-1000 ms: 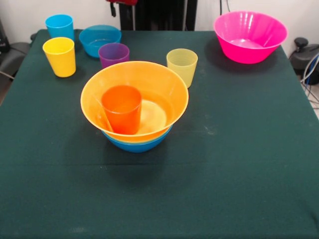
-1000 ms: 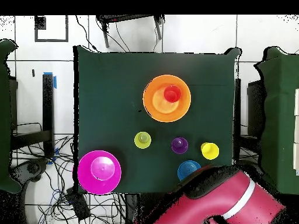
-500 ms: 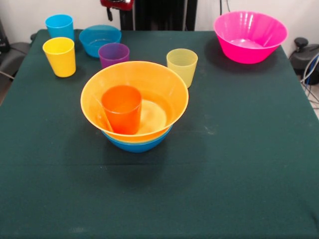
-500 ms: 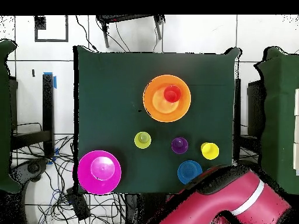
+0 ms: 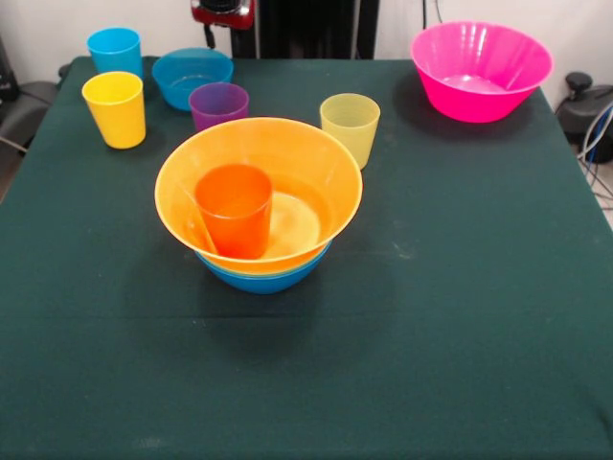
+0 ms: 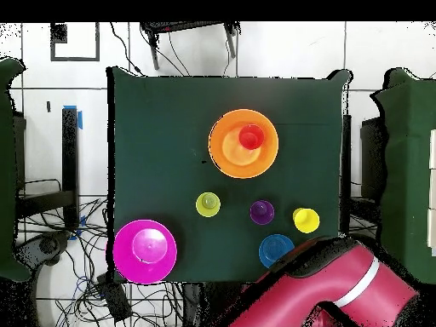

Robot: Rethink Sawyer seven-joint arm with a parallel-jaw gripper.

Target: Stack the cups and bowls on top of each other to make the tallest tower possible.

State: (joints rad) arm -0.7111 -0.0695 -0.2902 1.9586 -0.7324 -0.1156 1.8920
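Observation:
The tower stands mid-table: a medium blue bowl (image 5: 263, 278) at the bottom, the large orange-yellow bowl (image 5: 259, 192) (image 6: 243, 143) nested in it, and the orange cup (image 5: 234, 209) (image 6: 250, 136) upright inside. Standing loose at the far left are the blue cup (image 5: 115, 50), yellow cup (image 5: 115, 107) (image 6: 306, 220), purple cup (image 5: 218, 103) (image 6: 261, 211) and a small blue bowl (image 5: 192, 75) (image 6: 274, 249). The pale yellow-green cup (image 5: 350, 125) (image 6: 208, 203) stands just behind the tower. The gripper (image 5: 222, 11) shows only as a red and black end at the top edge, above the small blue bowl.
The large pink bowl (image 5: 481, 69) (image 6: 145, 250) sits alone at a far corner of the dark green table (image 5: 460, 287). In the overhead view the red arm (image 6: 332, 285) covers the table corner by the small blue bowl and hides the blue cup.
The arm's red end has come slightly lower and leftward into the top of the front view. No cup or bowl has moved.

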